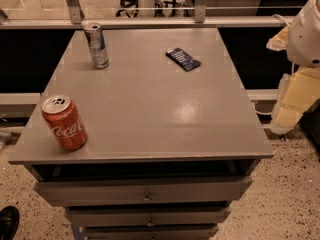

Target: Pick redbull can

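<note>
The slim, tall blue-and-silver metal drink can (97, 46) is placed upright on the grey bench (160, 109), near its far left corner, silver top turned up. The pincer (292, 104) is seen beyond the bench's right edge, well apart from the can.

blue-and-silver redbull can (98, 46); red cola can (64, 123), white script; grey table (150, 109); cream claw (294, 100) at right edge.

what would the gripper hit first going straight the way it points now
Likely the floor: the gripper hangs beyond the table on its right side, pointing roughly downward, far from the redbull can. Depth is unclear.
</note>
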You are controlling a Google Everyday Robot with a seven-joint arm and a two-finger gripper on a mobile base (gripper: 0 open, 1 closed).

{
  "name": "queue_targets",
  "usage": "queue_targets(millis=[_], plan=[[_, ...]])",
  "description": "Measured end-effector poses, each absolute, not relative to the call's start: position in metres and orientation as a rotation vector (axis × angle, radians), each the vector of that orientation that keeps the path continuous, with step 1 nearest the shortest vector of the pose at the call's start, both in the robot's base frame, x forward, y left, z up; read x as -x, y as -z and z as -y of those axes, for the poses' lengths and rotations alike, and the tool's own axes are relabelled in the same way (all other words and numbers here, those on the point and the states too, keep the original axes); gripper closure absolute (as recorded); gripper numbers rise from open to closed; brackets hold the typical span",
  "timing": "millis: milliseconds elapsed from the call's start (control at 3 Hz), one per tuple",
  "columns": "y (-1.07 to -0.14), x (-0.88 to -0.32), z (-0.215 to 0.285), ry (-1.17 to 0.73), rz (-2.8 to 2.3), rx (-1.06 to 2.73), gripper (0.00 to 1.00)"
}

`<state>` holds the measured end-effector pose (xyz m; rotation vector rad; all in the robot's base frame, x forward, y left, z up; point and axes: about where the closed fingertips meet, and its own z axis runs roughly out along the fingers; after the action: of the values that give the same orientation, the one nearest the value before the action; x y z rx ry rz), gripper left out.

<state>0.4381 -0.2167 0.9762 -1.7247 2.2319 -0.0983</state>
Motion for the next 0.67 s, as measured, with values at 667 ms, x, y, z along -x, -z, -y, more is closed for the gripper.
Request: queue_targets(millis=[667], plan=[[-0.968, -0.460, 0.203, 0.068, -2.200, 1.692, 0.00]])
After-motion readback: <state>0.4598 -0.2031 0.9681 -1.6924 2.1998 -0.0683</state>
